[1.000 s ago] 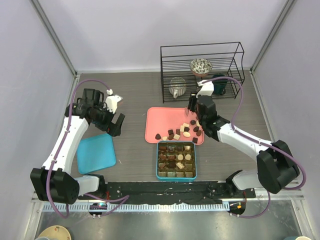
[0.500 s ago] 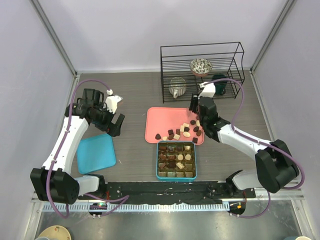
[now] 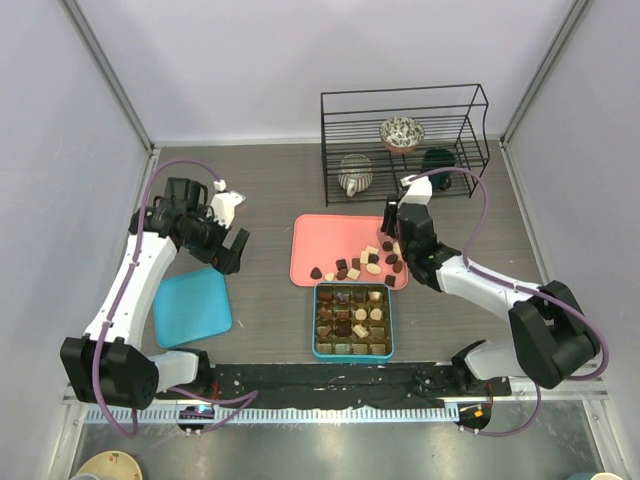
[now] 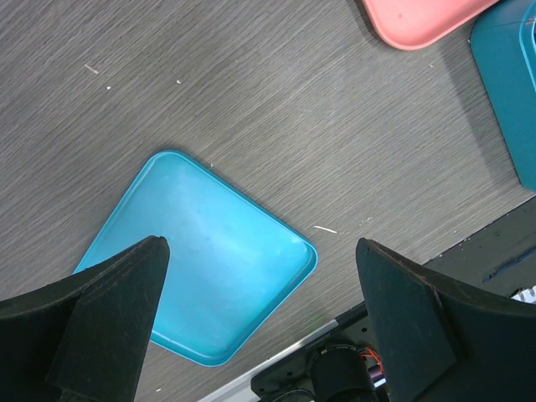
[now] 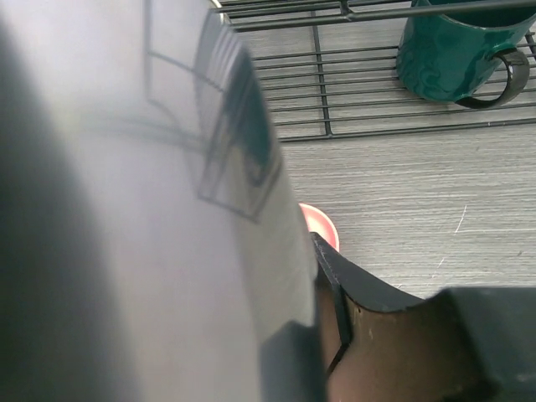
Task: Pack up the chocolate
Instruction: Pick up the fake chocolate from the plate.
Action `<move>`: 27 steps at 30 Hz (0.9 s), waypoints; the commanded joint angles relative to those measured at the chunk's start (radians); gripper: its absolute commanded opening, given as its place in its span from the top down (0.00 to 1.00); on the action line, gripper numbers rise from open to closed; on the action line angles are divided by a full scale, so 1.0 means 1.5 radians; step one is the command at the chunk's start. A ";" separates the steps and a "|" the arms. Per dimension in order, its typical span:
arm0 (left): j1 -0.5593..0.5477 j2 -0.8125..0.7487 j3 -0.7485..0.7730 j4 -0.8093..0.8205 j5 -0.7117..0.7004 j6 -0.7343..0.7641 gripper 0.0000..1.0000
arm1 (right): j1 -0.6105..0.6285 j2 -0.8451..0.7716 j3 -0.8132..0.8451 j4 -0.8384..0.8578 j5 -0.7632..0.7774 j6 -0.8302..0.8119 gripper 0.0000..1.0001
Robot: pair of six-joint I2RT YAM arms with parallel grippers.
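Left end effector (image 3: 233, 251): fingers spread wide and holding nothing, above the table well left of the pink tray (image 3: 320, 240).
Blue tray (image 3: 192, 306): shallow and turquoise, lay flat, left of the pink tray and nearer the arm bases.
Chocolate (image 3: 365, 262): small bite-size pieces in dark brown, mid brown and cream, some square and some round. They lay in a loose cluster on the pink tray's near right corner.
Teal box (image 3: 352, 353): square, just beside the pink tray's near edge, with more pieces in its brown compartments.
Right end effector (image 3: 388, 214): over the pink tray's far right corner. Its wrist view was mostly blurred, so I cannot tell whether it was spread or pinching.
Wire rack (image 3: 405, 140): black, behind the pink tray, holding a patterned bowl (image 3: 401, 131) and a green mug (image 5: 452, 42).
Table (image 3: 260, 180): grey wood-grain.
Room: plain pale walls.
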 commanded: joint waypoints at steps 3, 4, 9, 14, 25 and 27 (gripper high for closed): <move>0.003 -0.016 0.031 -0.009 0.002 0.003 0.00 | -0.003 -0.035 -0.009 0.010 -0.005 0.024 0.54; 0.003 -0.017 0.030 -0.009 0.002 0.002 0.00 | -0.002 -0.038 -0.010 0.001 -0.006 0.025 0.55; 0.003 -0.018 0.029 -0.009 0.004 0.003 0.00 | -0.002 -0.057 -0.006 -0.035 -0.011 0.038 0.57; 0.004 -0.022 0.027 -0.011 0.008 0.002 0.00 | -0.002 -0.067 -0.006 -0.055 -0.017 0.045 0.60; 0.003 -0.034 0.024 -0.014 0.003 0.004 0.00 | 0.001 -0.095 0.013 -0.064 -0.031 0.020 0.73; 0.003 -0.035 0.023 -0.014 0.003 0.004 0.00 | 0.009 -0.106 0.026 -0.073 -0.026 0.006 0.74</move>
